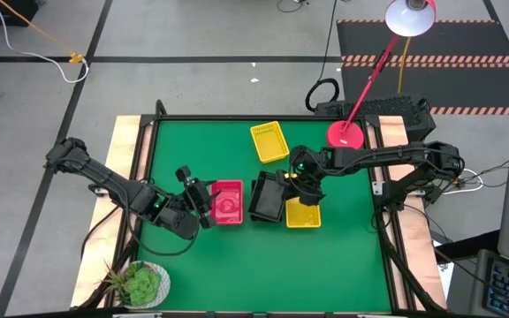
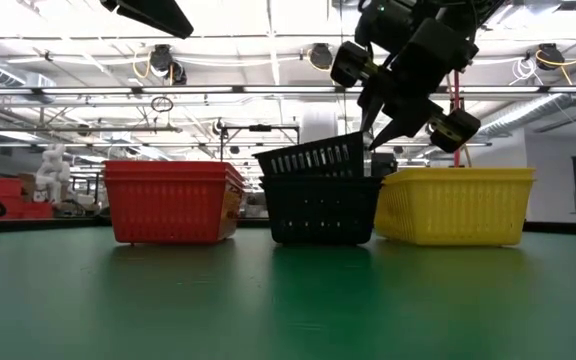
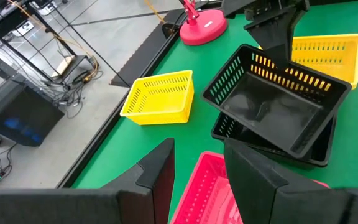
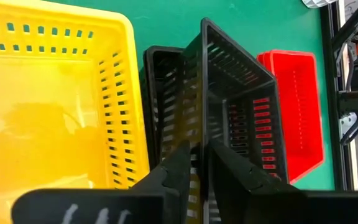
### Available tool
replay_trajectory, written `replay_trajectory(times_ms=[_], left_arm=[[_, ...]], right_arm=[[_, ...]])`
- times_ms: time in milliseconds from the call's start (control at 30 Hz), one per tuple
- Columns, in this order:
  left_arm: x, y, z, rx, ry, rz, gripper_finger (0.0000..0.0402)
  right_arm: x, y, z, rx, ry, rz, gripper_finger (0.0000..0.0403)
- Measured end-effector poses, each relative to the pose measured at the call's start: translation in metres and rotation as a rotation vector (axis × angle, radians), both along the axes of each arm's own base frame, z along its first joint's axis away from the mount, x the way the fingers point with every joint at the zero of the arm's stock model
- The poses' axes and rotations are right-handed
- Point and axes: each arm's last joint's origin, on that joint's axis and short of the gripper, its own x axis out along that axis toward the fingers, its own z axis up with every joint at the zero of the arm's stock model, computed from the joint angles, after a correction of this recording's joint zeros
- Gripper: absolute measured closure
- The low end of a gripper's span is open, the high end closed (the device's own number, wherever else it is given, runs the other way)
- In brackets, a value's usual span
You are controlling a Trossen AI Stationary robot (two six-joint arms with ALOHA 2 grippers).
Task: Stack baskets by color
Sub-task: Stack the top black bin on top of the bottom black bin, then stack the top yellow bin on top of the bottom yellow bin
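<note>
Left arm (image 1: pixel 122 187): reaches from the table's left edge toward the centre, high over the surface. The left gripper (image 1: pixel 207 201) points toward the table's middle; its 2 dark fingers (image 3: pixel 157 171) stand apart, with nothing between them.

Right arm (image 1: pixel 396 155): stretches from the table's right edge toward the centre, forearm near level, wrist bent downward. The right gripper (image 2: pixel 378 128) points down at a slant. Its 2 fingers (image 4: pixel 176 165) sit close together, pinching 1 wall of a tilted black latticed plastic basket (image 4: pixel 241 81).
</note>
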Motion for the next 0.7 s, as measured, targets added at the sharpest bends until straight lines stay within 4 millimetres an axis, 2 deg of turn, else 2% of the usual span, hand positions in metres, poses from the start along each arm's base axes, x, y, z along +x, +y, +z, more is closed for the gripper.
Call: replay_trajectory(times_ms=[133,367,533,700], left_arm=[[0.0,0.0,0.0,0.0,0.0,0.0,0.0261],[0.001,0.001,0.0,-0.004,-0.007,0.003,0.0261],[0.014,-0.002,0.004,-0.035,-0.059,-0.048,0.0261],[0.036,-0.006,0.004,-0.014,-0.084,-0.175,0.0261]], right_arm=[[0.001,0.002,0.001,0.008,-0.007,-0.006,0.0351],[0.002,0.009,0.003,0.014,0.022,-0.123,0.0351],[0.003,0.012,0.006,0.034,0.03,-0.224,0.0351],[-0.003,0.024,0.025,0.115,-0.02,-0.268,0.0351]])
